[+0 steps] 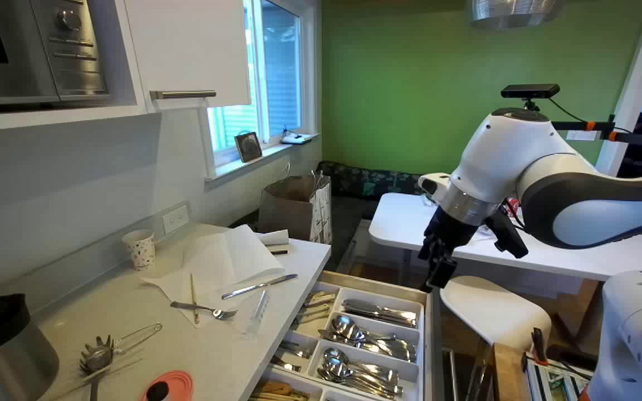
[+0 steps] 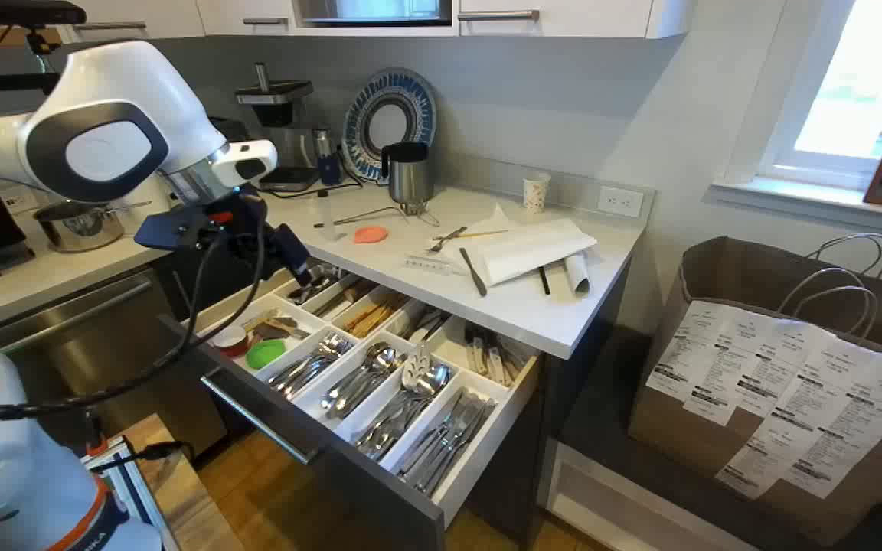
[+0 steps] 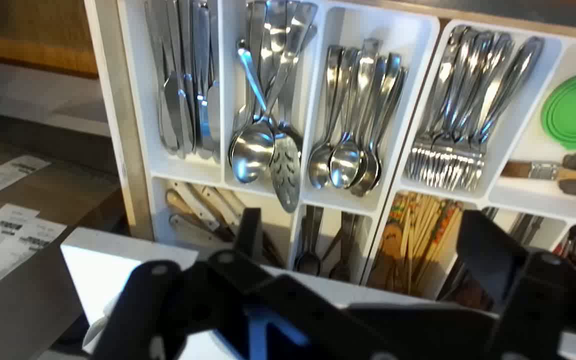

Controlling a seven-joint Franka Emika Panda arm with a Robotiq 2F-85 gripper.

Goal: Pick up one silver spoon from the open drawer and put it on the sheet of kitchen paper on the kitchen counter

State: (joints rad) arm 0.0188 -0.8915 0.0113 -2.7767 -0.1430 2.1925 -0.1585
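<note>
The drawer is pulled out, with a dark front and a white divided tray inside. Small silver spoons lie bowls down-frame in a middle compartment in the wrist view. Larger silver spoons and a slotted server share the compartment beside them. My gripper is open and empty, above the drawer and counter edge. It also shows raised in both exterior views. The white, rumpled sheet of kitchen paper lies on the pale kitchen counter; it also shows in an exterior view.
Knives and forks fill other compartments. A fork and a knife lie by the paper. A speckled cup stands behind. A paper bag stands beyond the counter end. A wall cabinet hangs above.
</note>
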